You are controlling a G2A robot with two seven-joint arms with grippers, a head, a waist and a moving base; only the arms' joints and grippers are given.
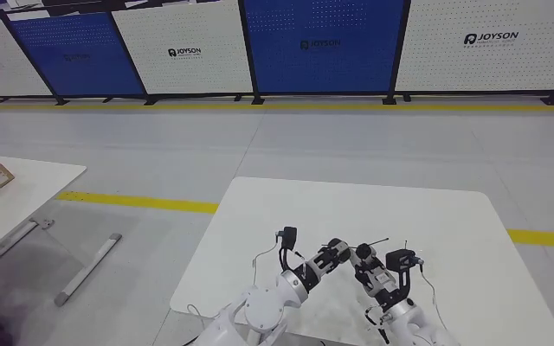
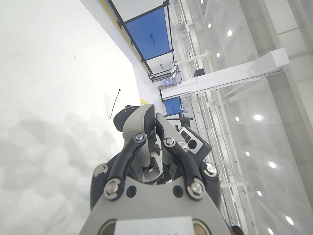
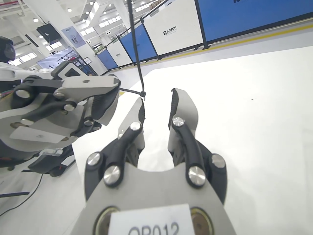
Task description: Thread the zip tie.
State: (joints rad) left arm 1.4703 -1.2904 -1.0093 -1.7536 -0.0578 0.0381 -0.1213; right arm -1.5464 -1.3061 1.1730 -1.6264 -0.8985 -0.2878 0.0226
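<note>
Left pincer (image 3: 118, 88), right pincer (image 3: 157, 94) both over table (image 3: 244, 103). Left one pinched tight on one end of tie (image 3: 136, 50); right one partly open, holding nothing, just beside tie. Tie up in air. Step, likely: lining tie up for threading; through hole or not, cannot tell. Next: right pincer close softly on tie, aim tip at hole. Panels (image 1: 325, 43) show logo, word; tag (image 3: 151, 218) on right pincer shows letters, numbers, cut off.

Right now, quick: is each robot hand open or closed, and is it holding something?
Left gripper: closed on one end of the zip tie.
Right gripper: open, holding nothing; the tie's head sits by one fingertip.
</note>
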